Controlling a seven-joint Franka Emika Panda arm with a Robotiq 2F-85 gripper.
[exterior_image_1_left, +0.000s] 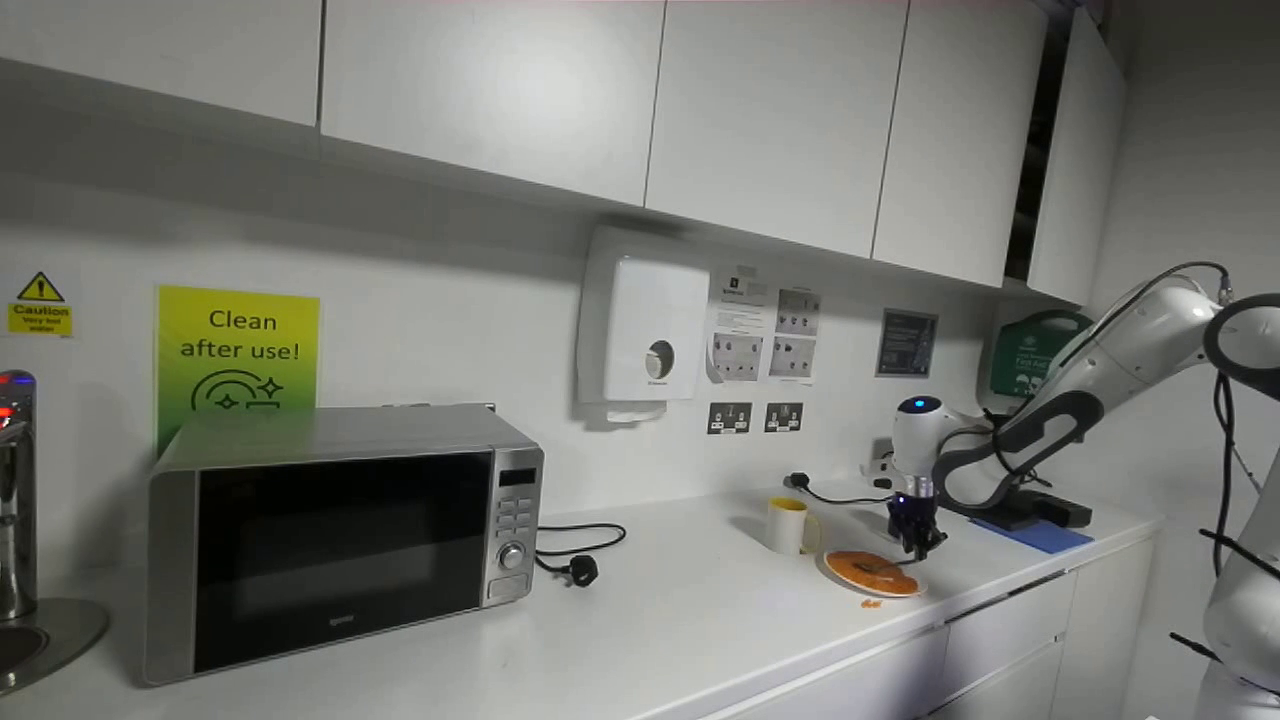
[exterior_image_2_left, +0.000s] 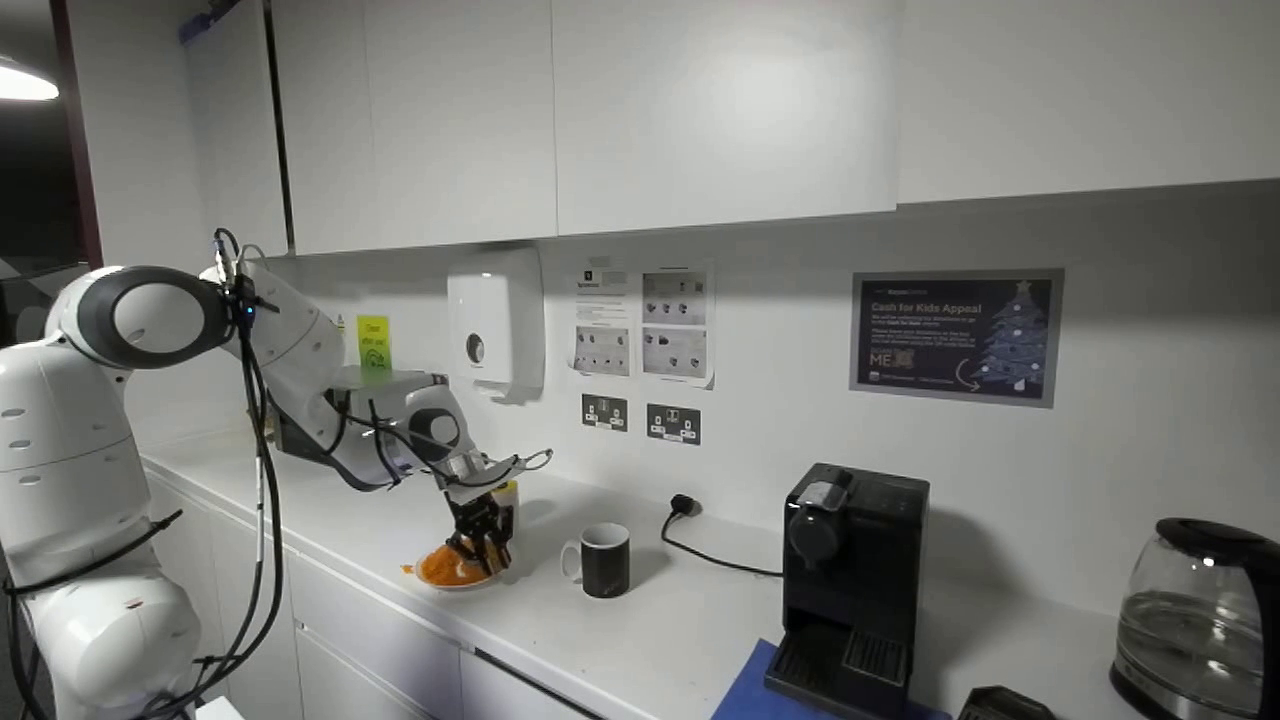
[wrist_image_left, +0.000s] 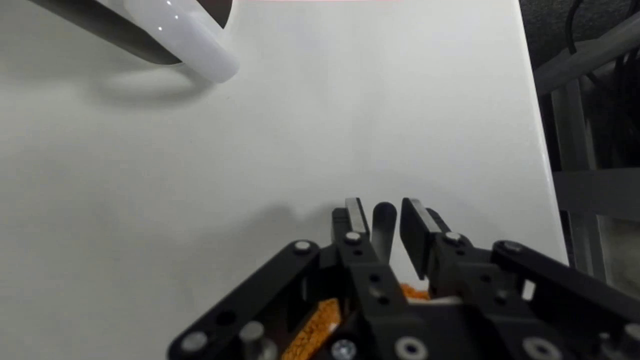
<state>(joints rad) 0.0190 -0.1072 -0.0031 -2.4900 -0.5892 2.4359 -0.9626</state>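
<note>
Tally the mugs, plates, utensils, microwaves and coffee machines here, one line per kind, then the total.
Mugs: 2 (yellow-lined mug, black mug)
Plate: 1
Utensil: 1
Microwave: 1
Coffee machine: 1
Total: 6

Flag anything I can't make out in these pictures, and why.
Utensil: far end hidden behind the jaws, wrist view.
Orange grains: mostly covered by the jaws, wrist view.
Black mug: cut off by the top edge, wrist view.
Glass jug: cut off by the right edge, an exterior view.
Paper notices: text too small, both exterior views.
</note>
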